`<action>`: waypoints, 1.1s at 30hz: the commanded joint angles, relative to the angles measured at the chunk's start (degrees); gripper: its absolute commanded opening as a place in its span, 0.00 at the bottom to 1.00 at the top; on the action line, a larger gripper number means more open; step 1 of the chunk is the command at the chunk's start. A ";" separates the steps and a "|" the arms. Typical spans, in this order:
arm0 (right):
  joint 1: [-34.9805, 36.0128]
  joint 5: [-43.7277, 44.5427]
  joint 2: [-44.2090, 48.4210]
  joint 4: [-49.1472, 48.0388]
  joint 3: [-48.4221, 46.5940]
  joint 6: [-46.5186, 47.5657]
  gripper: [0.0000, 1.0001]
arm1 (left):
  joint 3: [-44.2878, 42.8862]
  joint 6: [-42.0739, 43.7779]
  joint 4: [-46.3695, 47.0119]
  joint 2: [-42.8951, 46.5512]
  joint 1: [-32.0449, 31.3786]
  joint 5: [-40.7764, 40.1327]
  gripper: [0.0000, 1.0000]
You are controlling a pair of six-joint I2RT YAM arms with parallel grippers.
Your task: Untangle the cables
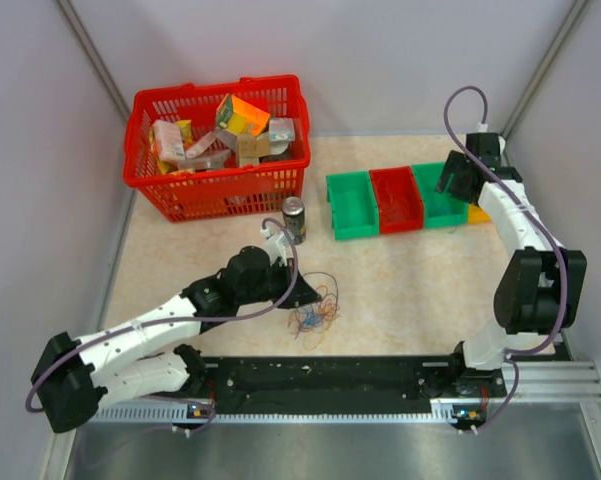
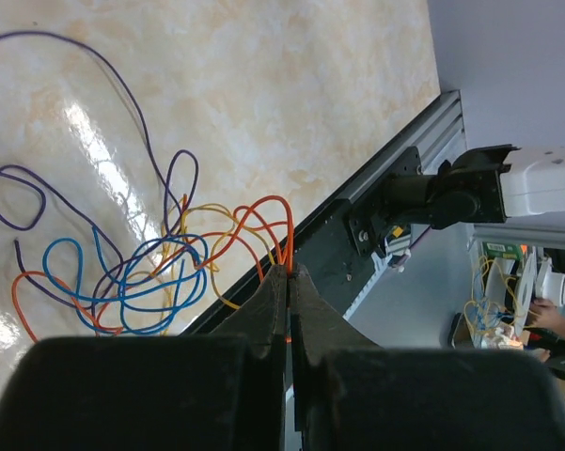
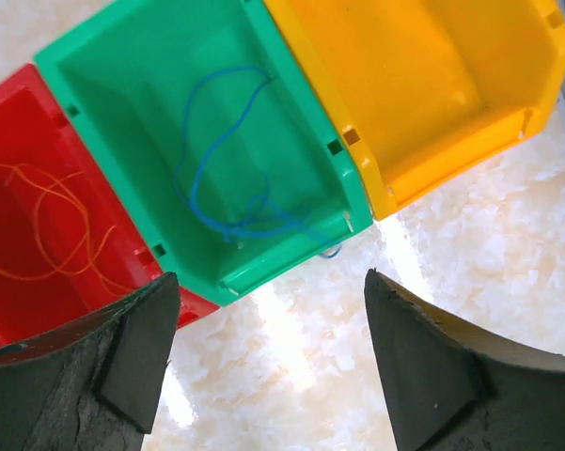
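The cables (image 1: 315, 314) lie in a loose tangle on the table in front of my left arm. In the left wrist view they show as orange-red (image 2: 263, 202), blue (image 2: 150, 282), purple (image 2: 19, 188) and yellow (image 2: 216, 214) loops. My left gripper (image 2: 290, 271) is shut on the orange-red cable at the edge of the tangle, and it also shows in the top view (image 1: 298, 296). My right gripper (image 3: 271, 282) is open and empty, hovering over the bins (image 1: 455, 180). A blue cable (image 3: 216, 141) lies in a green bin (image 3: 103, 75). A thin orange cable (image 3: 52, 225) lies in the red bin (image 3: 9, 122).
A row of green (image 1: 352, 205), red (image 1: 395, 198), green (image 1: 438, 195) and yellow (image 1: 477, 213) bins stands at the back right. A red basket (image 1: 218, 190) full of boxes is at the back left. A dark can (image 1: 293, 218) stands beside it. A black rail (image 1: 330, 378) runs along the near edge.
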State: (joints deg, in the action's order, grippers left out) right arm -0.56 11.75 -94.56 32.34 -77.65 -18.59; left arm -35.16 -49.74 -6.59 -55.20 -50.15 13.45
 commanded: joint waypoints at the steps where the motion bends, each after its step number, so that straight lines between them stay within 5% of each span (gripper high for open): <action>1: 0.21 -0.93 5.44 -1.57 2.23 -1.01 0.79 | -3.24 -2.38 5.10 -5.34 -1.09 2.89 0.00; 7: -1.63 -5.32 6.84 -9.12 10.66 -6.80 0.77 | -7.38 -1.24 4.83 -9.57 -3.90 2.90 0.00; 20: -9.90 -6.38 13.35 -26.96 27.45 -13.23 0.57 | -5.80 2.10 8.96 -14.84 -4.52 4.03 0.00; 28: -12.36 -11.40 9.66 -34.51 28.51 -11.11 0.53 | -4.84 3.50 11.16 -16.78 -4.43 6.58 0.00; 33: -12.10 -17.19 9.23 -38.40 29.05 -14.88 0.27 | -4.48 4.38 11.34 -17.48 -4.34 6.24 0.00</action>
State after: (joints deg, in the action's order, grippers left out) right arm -11.99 -0.69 -84.62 0.89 -48.38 -30.17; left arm -40.07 -47.13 0.91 -71.90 -54.48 18.85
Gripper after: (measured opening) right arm 0.331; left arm 0.011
